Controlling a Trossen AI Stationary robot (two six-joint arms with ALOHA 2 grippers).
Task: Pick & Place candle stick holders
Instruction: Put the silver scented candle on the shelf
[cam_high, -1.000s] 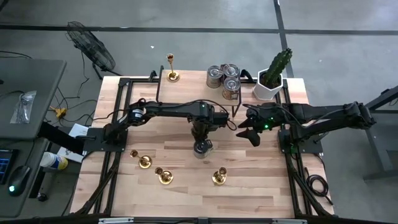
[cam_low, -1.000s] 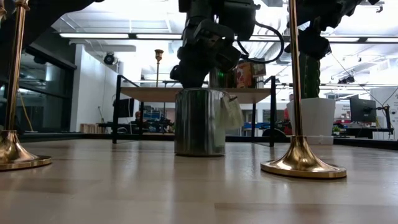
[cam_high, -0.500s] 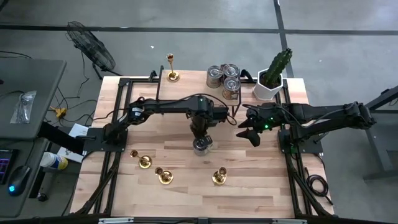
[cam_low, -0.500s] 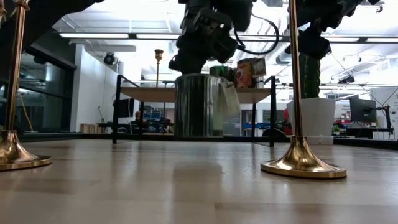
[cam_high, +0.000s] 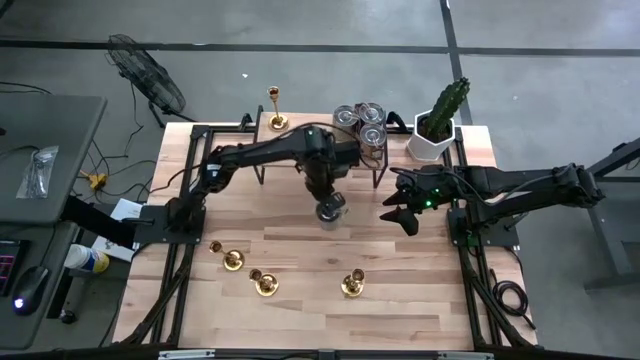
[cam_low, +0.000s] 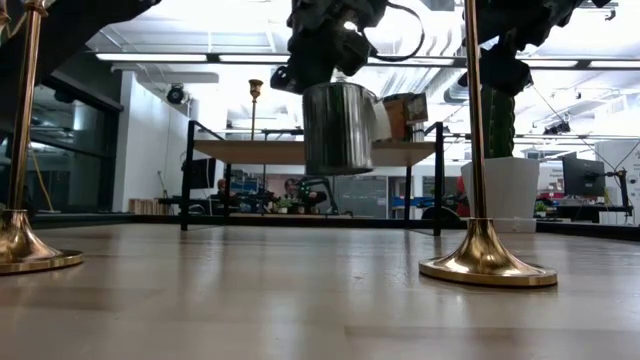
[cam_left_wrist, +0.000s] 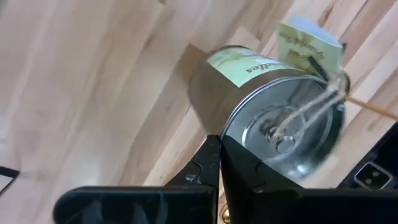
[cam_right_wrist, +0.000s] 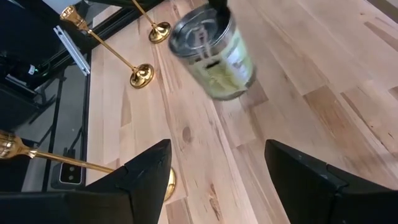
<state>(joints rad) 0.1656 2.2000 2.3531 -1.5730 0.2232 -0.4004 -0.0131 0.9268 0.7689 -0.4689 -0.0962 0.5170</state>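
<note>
Three candle stick holders (cam_high: 262, 282) are standing near the table's front edge, away from both jaws; left gripper (cam_high: 327, 203) is clasping a tin can (cam_high: 331, 211) aloft, right gripper (cam_high: 400, 215) is gaping.

Bright ceiling lights (cam_low: 150, 57) behind the tin can (cam_low: 338, 128) washed out the room beyond; the can itself blurred, its lid (cam_left_wrist: 283, 134) glaring, foreground tabletop (cam_low: 250, 310) soft.
</note>
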